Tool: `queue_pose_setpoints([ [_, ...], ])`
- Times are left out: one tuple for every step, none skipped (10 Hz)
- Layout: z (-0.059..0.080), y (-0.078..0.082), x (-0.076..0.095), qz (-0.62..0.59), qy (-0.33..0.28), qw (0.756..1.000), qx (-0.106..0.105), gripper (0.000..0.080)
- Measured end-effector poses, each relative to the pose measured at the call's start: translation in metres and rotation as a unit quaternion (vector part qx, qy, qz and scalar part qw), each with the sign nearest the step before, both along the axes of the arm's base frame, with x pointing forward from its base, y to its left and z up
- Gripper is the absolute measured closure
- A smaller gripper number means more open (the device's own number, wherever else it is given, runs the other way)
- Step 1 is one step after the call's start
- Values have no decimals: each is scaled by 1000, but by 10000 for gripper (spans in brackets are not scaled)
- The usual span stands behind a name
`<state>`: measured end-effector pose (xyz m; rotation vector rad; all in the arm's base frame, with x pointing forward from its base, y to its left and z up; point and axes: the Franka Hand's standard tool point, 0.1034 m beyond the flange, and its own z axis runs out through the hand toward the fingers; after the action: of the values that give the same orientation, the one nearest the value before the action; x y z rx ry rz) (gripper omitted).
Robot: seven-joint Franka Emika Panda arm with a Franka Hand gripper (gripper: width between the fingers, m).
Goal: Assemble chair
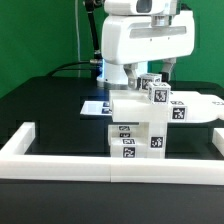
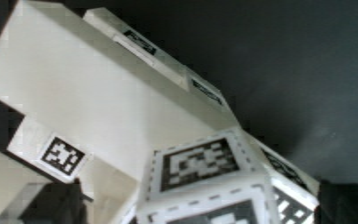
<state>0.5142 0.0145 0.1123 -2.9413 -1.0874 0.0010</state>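
1. The table (image 1: pixel 40 100) is black and takes up most of the exterior view. Wide bare room lies on that view's left; a green backdrop stands behind.
2. The robot arm (image 1: pixel 145 40), bulky and white, hangs above the middle of the table, over the chair parts.
3. A low white rail (image 1: pixel 100 162) borders the near edge of the table and turns up along both sides, fencing the work area.
4. The chair (image 1: pixel 140 125), partly built from chunky white blocks with black-and-white square tags, stands just behind the near rail, right of centre in the exterior view. A flat wide piece juts from it toward that view's right, close to the side rail. In the wrist view its broad white face and tagged block (image 2: pixel 202 165) fill the picture, very near the camera.
5. A flat white marker board (image 1: pixel 97 104) lies on the table behind the chair.
6. The claw (image 1: pixel 165 72) sits above the chair's upper tagged block; its fingers stand spread wide and grasp nothing.
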Motion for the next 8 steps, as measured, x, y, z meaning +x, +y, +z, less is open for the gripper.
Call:
queue_pose_setpoints([
  [0,0,0,-1,0,1000,0,151],
  [0,0,0,-1,0,1000,0,151],
  [0,0,0,-1,0,1000,0,238],
  [0,0,0,-2,0,1000,0,373],
  [0,0,0,-12,0,1000,0,373],
  [0,-1,0,-12,0,1000,0,515],
  [0,-1,0,-16,0,1000,0,515],
  [0,0,0,-70,1,998,1,515],
])
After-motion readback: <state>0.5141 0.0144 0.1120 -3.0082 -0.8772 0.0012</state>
